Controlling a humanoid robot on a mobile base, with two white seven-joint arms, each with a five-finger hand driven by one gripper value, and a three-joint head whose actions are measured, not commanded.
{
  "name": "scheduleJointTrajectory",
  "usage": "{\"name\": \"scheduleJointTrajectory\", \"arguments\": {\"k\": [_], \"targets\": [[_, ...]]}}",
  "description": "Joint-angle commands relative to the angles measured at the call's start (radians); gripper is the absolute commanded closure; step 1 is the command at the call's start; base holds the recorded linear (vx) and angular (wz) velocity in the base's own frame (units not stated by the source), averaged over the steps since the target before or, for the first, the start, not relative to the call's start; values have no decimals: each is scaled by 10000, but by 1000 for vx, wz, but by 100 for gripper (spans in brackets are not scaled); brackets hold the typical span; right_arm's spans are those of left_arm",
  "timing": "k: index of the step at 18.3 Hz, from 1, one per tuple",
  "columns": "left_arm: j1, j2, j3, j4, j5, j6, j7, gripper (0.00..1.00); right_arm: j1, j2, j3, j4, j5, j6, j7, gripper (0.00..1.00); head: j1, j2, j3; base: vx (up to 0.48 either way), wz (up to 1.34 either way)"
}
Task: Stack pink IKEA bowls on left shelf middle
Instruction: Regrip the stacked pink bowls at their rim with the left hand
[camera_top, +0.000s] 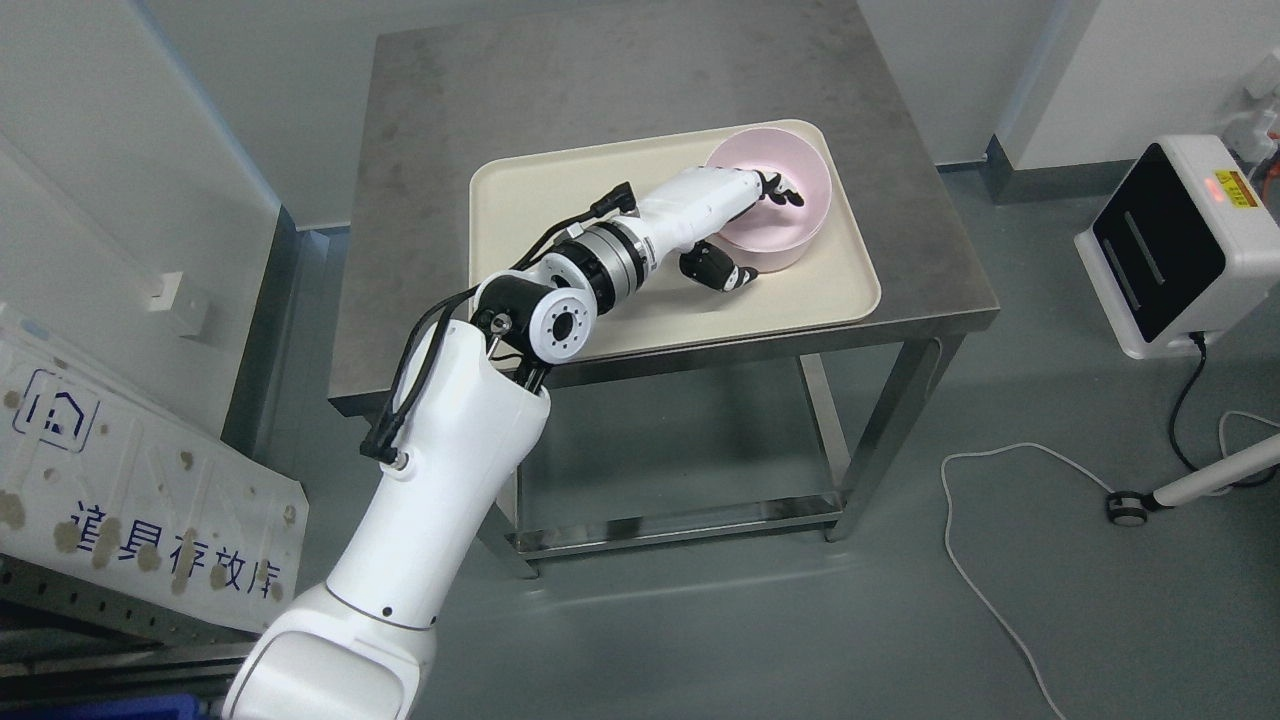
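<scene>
Plainly, label by label:

Bowl (790, 195): pink, upright, sitting in the far right corner of the tray, its open mouth facing up.

Tray (560, 200): cream, rectangular with rounded corners, lying on the tabletop; apart from the bowl and the hand reaching over it, its surface is bare.

Tabletop (450, 130): grey metal, square, on steel legs with a lower rail; the tray sits roughly centred left to right, toward the near edge.

Left arm: white, coming in from the lower left and stretching up and right across the tray's near edge toward the bowl.

Left hand (745, 225): at the bowl's near left wall, straddling the rim.

Fingers (785, 192): dark-tipped ones hook over the rim into the bowl, while the thumb (the dark part low on the outside wall) is on the outer side, and they are still open around the bowl's wall.

Bowl and tray contact: the bowl's base looks to rest on the tray, though the hand hides part of the near edge.

White device (1180, 245): a box with a black front and a red light, standing on the floor to the right, well apart from the tabletop.

Cable (965, 540): white, looping across the grey floor at right.

Panel (140, 500): white, printed with blue characters, leaning at the lower left.
</scene>
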Motion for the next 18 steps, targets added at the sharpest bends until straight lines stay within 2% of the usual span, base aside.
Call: {"name": "scheduleJointTrajectory", "arguments": {"k": [1, 5, 6, 9, 14, 18], "targets": [[-30, 174, -222, 0, -223, -116, -12, 52, 0, -175, -107, 2, 77, 3, 5, 0, 0, 0, 0, 0, 0], [0, 174, -192, 15, -223, -452, -12, 75, 0, -175, -107, 2, 77, 3, 5, 0, 0, 0, 0, 0, 0], [16, 174, -85, 60, -223, -742, -12, 85, 0, -175, -107, 2, 77, 3, 5, 0, 0, 0, 0, 0, 0], [16, 174, 358, 76, -223, -1066, -89, 96, 0, -175, -107, -13, 77, 3, 5, 0, 0, 0, 0, 0, 0], [-30, 174, 1846, -62, 68, -1526, -212, 100, 0, -175, -107, 2, 77, 3, 5, 0, 0, 0, 0, 0, 0], [0, 174, 3287, -276, 1064, -2645, -318, 100, 0, -175, -107, 2, 77, 3, 5, 0, 0, 0, 0, 3, 4]]}}
